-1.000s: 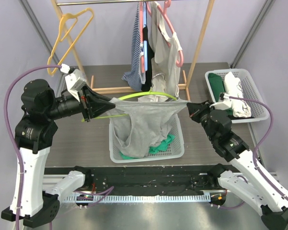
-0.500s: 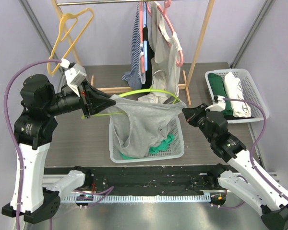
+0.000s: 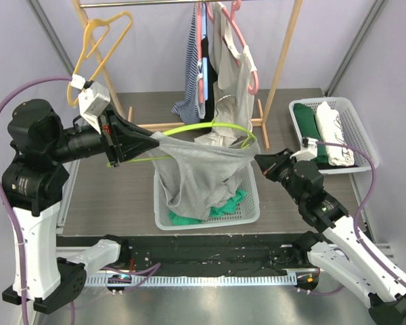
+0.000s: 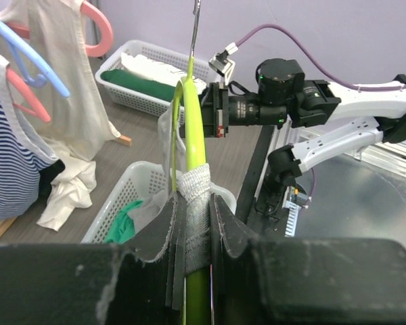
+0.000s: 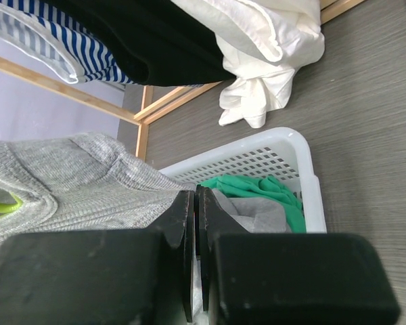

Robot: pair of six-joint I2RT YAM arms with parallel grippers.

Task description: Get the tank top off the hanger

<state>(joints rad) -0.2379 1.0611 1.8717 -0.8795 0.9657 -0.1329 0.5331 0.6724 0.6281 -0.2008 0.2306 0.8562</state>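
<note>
At centre frame, one grey tank top (image 3: 201, 177) stretches between two pincers over one white basket (image 3: 210, 224): left pincer (image 3: 153, 143) clamps strap and lime hanger (image 3: 210, 126), while right pincer (image 3: 258, 160) is closed tight on fabric.

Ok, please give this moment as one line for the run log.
left pincer: shut on hanger | right pincer: shut on tank top | tank top: stretched between both, above basket, strap still on hanger

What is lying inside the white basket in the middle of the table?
A green garment shows in the white basket, partly under the grey tank top, whose lower part hangs into it. Whatever lies beneath the grey fabric is covered.
</note>
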